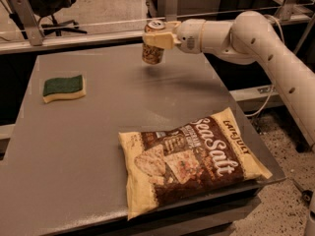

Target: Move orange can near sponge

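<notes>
Holding the orange can [153,52] over the far part of the table [98,132], sponge off to the left.

My gripper [158,38] is closed on the can's upper half, fingers clamped on either side, and keeps it upright — silver top up — near the table's far edge; my white arm [256,38] reaches in from the right. The sponge [64,87] lies flat, green side up, well apart from the can on the table's left side. A brown-and-cream chip bag [189,159] lies flat at the near right — its corners reaching the front edge.
</notes>
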{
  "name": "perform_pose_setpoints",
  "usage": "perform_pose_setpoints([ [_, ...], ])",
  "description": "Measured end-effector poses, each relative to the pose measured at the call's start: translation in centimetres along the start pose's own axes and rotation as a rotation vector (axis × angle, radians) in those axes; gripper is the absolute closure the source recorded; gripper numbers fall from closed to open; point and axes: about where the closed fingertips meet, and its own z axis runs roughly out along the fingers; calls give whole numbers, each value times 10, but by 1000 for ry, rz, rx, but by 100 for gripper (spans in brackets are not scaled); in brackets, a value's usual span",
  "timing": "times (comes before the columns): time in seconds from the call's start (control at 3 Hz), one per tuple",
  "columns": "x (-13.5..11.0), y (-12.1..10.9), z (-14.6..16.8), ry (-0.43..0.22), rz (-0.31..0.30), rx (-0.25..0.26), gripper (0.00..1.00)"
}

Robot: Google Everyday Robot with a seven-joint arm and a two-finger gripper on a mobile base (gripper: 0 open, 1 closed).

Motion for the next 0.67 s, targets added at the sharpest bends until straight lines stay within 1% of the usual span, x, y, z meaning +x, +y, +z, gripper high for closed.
perform_pose_setpoints([
  [0.33, -13, 60, 49, -30, -6, -156, 100],
  [0.67, -12, 104, 84, -10, -1, -262, 100],
])
